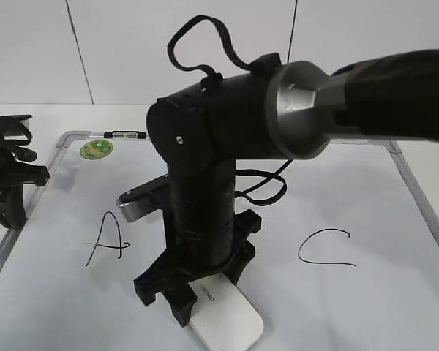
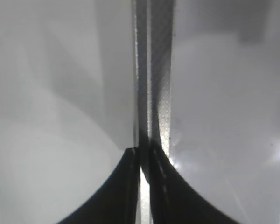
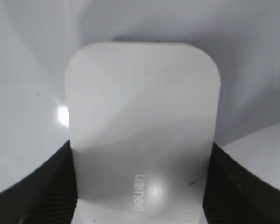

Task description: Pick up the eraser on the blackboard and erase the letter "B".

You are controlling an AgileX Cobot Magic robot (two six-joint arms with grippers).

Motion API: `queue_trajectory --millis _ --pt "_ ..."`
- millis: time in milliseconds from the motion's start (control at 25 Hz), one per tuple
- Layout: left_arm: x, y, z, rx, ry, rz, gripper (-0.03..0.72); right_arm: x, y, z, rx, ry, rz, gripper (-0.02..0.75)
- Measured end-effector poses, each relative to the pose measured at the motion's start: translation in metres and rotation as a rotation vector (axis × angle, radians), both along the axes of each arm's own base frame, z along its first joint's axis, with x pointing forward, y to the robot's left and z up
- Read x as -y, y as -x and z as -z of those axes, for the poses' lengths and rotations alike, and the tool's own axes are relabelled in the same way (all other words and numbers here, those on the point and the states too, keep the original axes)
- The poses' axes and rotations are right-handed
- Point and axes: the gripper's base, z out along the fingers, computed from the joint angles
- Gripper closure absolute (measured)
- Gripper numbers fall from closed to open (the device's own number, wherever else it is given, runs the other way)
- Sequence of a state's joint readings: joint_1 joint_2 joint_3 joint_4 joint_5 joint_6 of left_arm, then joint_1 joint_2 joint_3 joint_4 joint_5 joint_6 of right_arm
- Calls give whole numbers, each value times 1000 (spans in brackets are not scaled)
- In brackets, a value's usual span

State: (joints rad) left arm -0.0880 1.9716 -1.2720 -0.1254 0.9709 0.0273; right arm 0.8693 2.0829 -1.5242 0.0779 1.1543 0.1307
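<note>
The blackboard (image 1: 395, 241), a broad white dry-erase surface in a silver frame with grey rounded corners, lies flat on the counter (image 1: 29, 113) and fills most of the exterior view. A round green sticker (image 1: 96, 149) sits near its far left corner. A hand-drawn black "A" (image 1: 106, 238) is on the left and a "C" (image 1: 323, 248) on the right; between them the right arm (image 1: 205, 183) stands over the board and hides whatever is written there.

The eraser (image 1: 227, 316) is a glossy white oblong block with rounded corners and small grey print on its top. It lies on the board's near middle, at the foot of that arm. The right gripper (image 3: 140, 186) is clasped around it, a dark finger pressed to each long side in the right wrist view.

The left gripper (image 2: 143, 186) rests at the board's left edge, its two fingers clenched together with only a thin slit between them, over the metal frame strip (image 2: 154, 70).
</note>
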Motion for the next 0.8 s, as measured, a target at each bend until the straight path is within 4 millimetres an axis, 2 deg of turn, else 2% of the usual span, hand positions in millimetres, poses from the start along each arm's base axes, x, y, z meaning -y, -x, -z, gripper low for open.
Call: queue_trajectory --millis 240,480,800 --pt "0 0 0 3 0 -1 648 17 -19 -1 -50 -41 105 217" --pt "0 0 0 1 2 -1 648 57 -57 -1 -60 -56 265 217" --pt "0 0 0 -2 3 -2 648 62 -60 -10 -47 -85 285 217"
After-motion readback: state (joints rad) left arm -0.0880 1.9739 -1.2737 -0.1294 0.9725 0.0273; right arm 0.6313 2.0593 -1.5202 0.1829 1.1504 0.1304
